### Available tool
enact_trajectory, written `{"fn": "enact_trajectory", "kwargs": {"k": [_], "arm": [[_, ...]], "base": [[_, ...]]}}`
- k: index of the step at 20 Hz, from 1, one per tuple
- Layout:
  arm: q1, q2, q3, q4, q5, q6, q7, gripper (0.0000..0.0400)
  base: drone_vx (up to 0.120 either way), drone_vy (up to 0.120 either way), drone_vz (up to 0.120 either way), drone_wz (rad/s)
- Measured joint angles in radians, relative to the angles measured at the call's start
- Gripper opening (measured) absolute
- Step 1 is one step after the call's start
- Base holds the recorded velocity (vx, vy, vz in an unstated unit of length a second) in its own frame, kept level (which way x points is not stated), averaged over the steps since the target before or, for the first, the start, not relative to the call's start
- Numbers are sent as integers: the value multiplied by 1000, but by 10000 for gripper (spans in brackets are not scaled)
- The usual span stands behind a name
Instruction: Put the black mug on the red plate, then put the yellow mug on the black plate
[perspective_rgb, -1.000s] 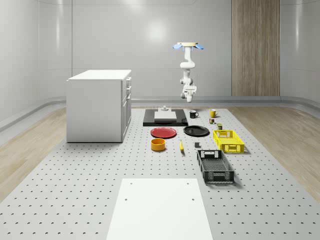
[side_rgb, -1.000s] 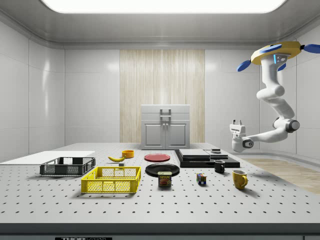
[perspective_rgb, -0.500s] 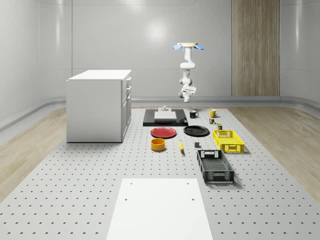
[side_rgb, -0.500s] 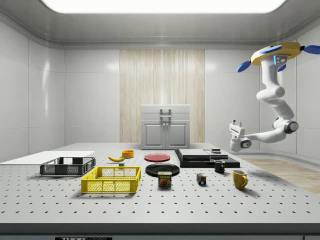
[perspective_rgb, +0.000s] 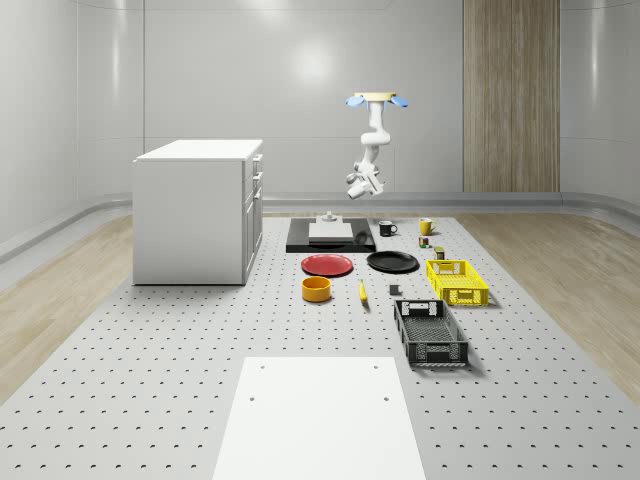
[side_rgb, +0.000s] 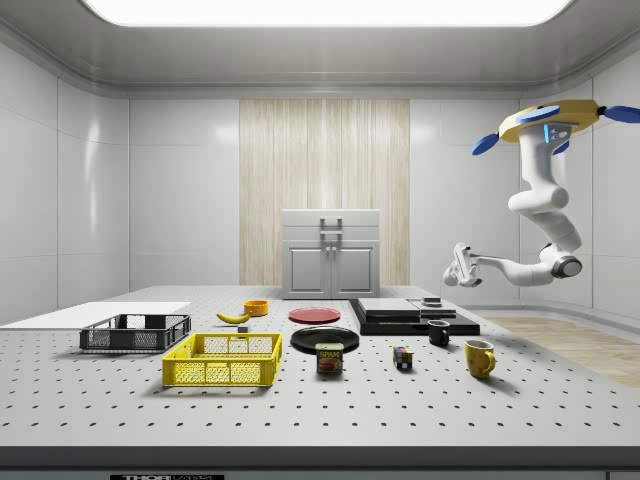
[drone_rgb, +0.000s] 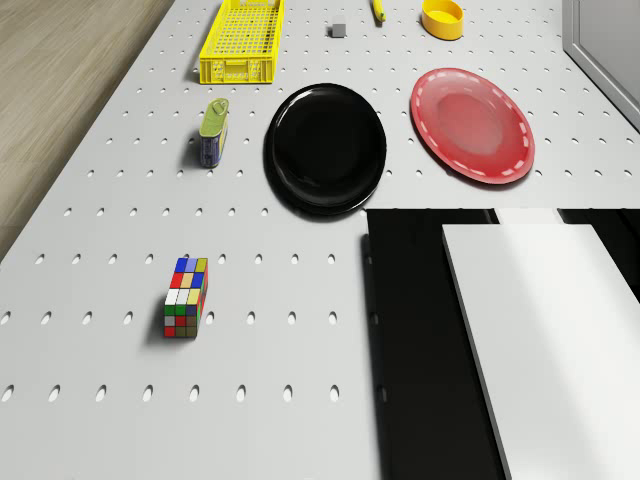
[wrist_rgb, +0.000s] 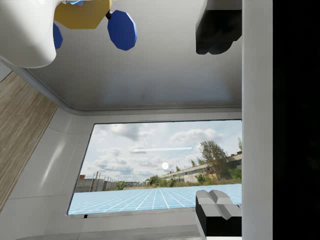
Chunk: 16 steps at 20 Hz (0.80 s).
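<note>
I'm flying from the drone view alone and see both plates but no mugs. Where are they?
Observer: Both stand on the table: the black mug beside the black slab, the yellow mug nearer the side camera.
Operator: Is the gripper holding anything?
Observer: No. The gripper hangs in the air, higher than the mugs, fingers apart with nothing between them.
Operator: And the drone?
Observer: The drone hovers high, toward the side view's right of both mugs.

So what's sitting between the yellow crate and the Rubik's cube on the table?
In the drone view, the tin can lies between the yellow crate and the Rubik's cube.
</note>
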Motion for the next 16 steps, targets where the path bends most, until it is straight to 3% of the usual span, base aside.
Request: {"fn": "enact_trajectory", "kwargs": {"k": [4,8,12,16], "arm": [[-148,-58,248,-258,-453,-7,144,400],[-357,-114,432,-457,-824,-81,322,400],[-552,-164,546,-544,-1026,-171,461,400],[-682,-205,610,-574,-1112,-229,546,400]], "base": [[120,0,-120,0],[120,0,-120,0],[120,0,-120,0],[120,-20,-120,0]]}}
